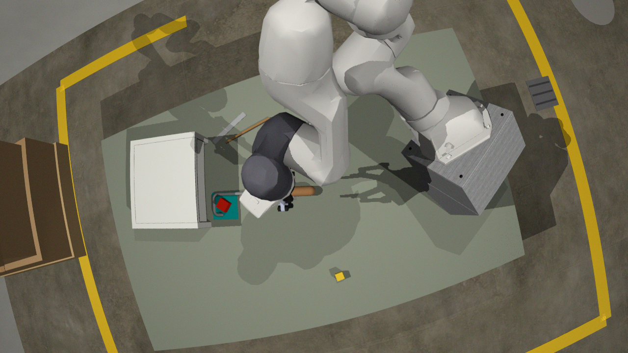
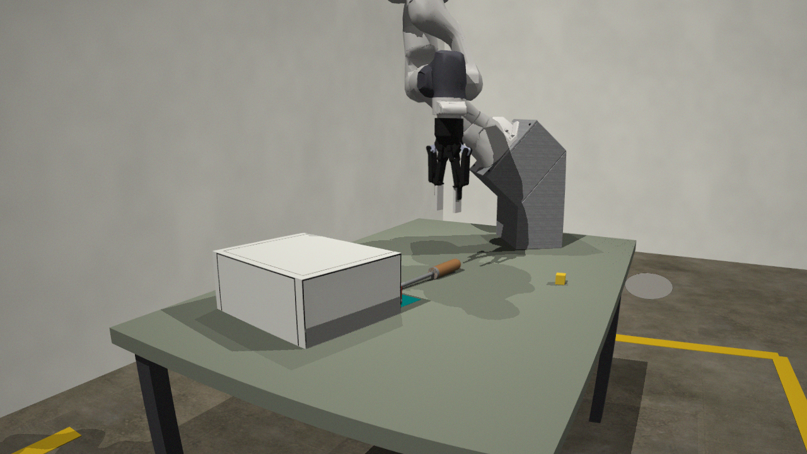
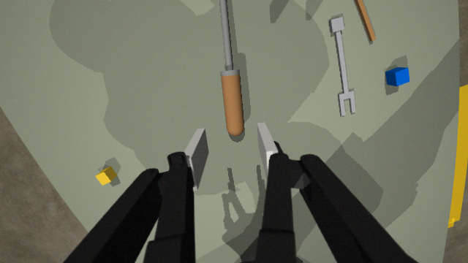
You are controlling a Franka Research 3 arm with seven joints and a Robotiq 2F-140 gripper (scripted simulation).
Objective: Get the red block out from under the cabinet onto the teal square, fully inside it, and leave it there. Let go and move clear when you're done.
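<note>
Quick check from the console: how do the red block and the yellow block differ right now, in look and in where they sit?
The red block lies on the teal square, beside the cabinet; the yellow block sits on bare table, far from both. The red block looks bigger than the yellow block. A hooked tool's curved end wraps around the red block; nothing is near the yellow one. Both rest untouched, the gripper raised, holding nothing.

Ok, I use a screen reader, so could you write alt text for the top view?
Seen from above, a red block sits on a teal square beside a white cabinet, with a hooked metal tool end curving around it. The arm's wrist hides the gripper; a wooden handle sticks out from under it.
</note>
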